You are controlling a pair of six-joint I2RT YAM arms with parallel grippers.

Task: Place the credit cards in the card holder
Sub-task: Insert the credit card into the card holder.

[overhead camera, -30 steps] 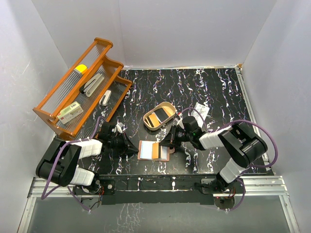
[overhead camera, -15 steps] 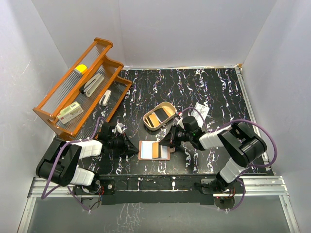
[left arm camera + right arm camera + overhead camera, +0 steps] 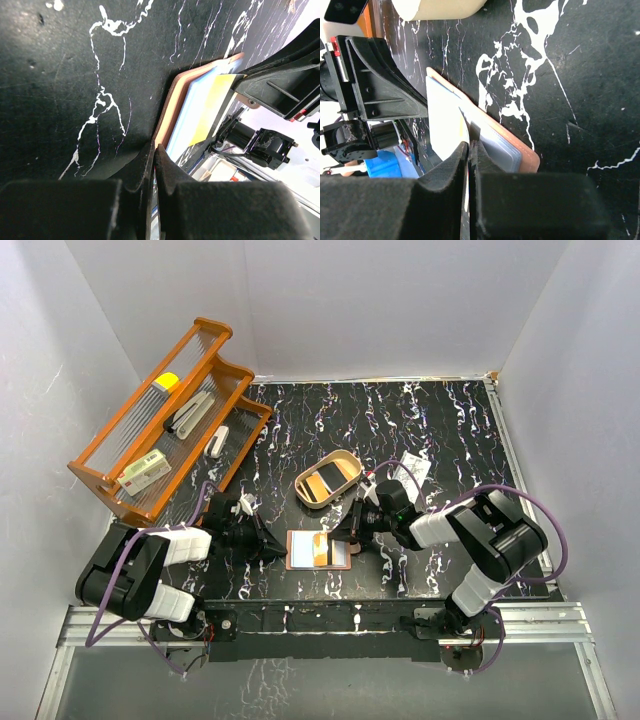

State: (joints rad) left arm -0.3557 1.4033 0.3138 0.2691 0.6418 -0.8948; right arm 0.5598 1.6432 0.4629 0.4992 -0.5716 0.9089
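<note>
The reddish-brown card holder (image 3: 340,563) lies open near the table's front edge, pale pockets up. My left gripper (image 3: 278,550) is shut on its left edge; in the left wrist view the gripper (image 3: 155,146) pinches the leather rim (image 3: 172,102). My right gripper (image 3: 346,540) is shut on an orange credit card (image 3: 320,547) held tilted over the holder's middle. In the right wrist view the gripper (image 3: 469,144) grips the card (image 3: 445,115) edge-on, above the holder (image 3: 520,155). Another orange card (image 3: 325,480) lies in the tan tray. A white card (image 3: 413,468) lies on the table to the right.
The tan oval tray (image 3: 303,494) sits just behind the holder. A large orange wire rack (image 3: 160,430) with a cream box and other items stands at the back left. White walls enclose the black marbled table.
The orange card in my right gripper now shows a brighter glare, still over the holder's middle. Both arms have barely moved.
</note>
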